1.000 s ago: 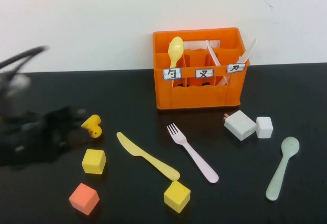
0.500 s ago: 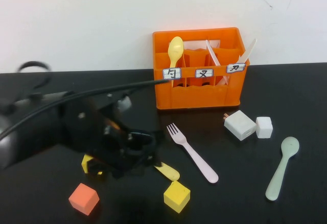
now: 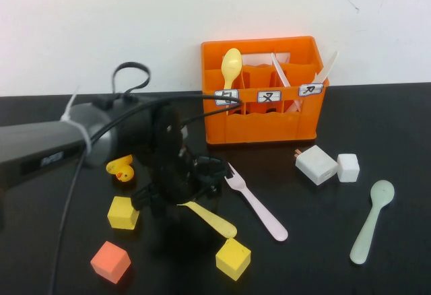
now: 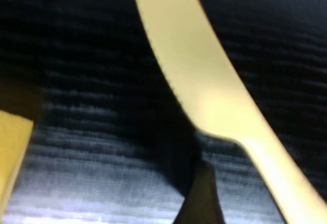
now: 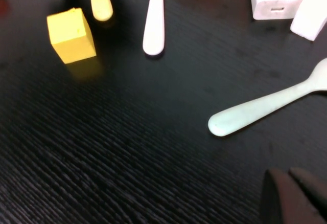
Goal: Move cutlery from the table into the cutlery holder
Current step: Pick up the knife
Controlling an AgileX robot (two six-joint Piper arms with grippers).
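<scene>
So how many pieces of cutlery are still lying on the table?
3. The knife lies partly under the left gripper, the fork just right of it, and the spoon far right. The right gripper hovers near the spoon.

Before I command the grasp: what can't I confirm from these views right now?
- Pale yellow knife: high view, the left gripper covers its blade end; contact unclear.
- Left gripper's finger state: not resolvable; the left wrist view is blurred and filled by the knife.
- Right gripper: only dark tips at the right wrist view's edge; absent from the high view.
</scene>
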